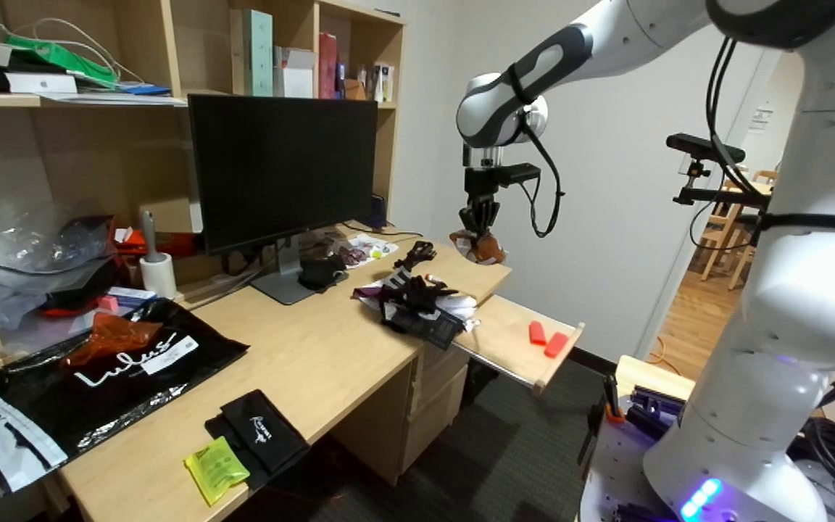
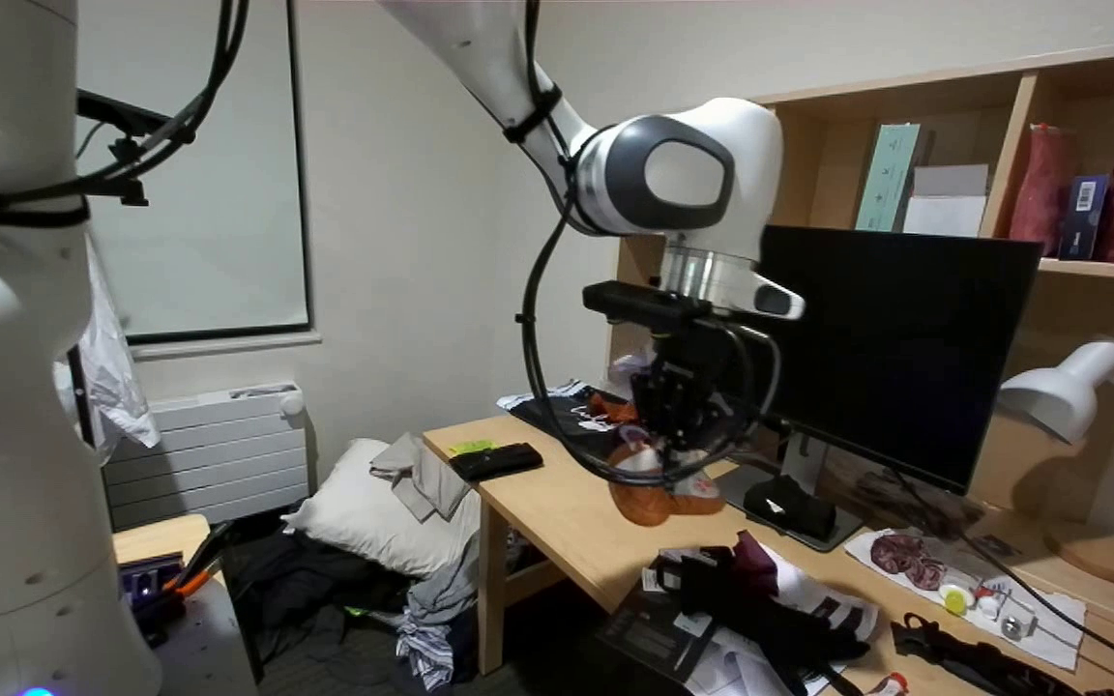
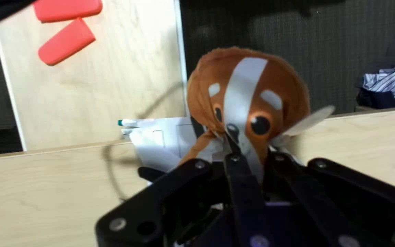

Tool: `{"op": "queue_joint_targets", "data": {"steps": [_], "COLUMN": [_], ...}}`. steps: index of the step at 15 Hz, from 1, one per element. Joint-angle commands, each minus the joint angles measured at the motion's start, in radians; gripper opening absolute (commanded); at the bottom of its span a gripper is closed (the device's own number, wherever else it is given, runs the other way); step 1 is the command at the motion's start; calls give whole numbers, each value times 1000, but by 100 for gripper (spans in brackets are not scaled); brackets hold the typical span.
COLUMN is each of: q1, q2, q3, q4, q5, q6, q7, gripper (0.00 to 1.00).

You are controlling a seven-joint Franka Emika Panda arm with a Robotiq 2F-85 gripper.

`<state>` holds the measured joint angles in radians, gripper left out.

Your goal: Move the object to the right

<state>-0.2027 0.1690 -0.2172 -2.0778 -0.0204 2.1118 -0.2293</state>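
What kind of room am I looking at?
Probably a bedroom or home study: a computer monitor stands on a wooden desk, and a white pillow lies near it.

In an exterior view, you have the monitor (image 1: 283,170) standing on the worktop (image 1: 301,348), a bag (image 1: 117,395) lying at its left, and the toy (image 1: 488,251) in your hand (image 1: 478,226) at its right.
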Motion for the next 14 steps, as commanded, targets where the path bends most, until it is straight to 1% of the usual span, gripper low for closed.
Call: {"op": "queue_joint_targets", "data": {"steps": [1,2,3,4,6,8,9,12,14], "q1": [-87,-109,-130,-110,-132,-133,-122,-119,-119], "q2": [176,213,222,161,209,222,226,278,333], "q3": [-13,-10,-1,-6,-3,1,-3,1,1], "q4": [195,246,260,178,229,243,235,298,371], "q5": [64,80,101,53,68,68,54,55,50], "q6": [8,-15,-21,8,6,4,34,85,111], "q7": [-110,-122,-136,-88,-101,-102,-67,-24,4], "gripper": [8,8,8,11,11,11,8,8,8]}}
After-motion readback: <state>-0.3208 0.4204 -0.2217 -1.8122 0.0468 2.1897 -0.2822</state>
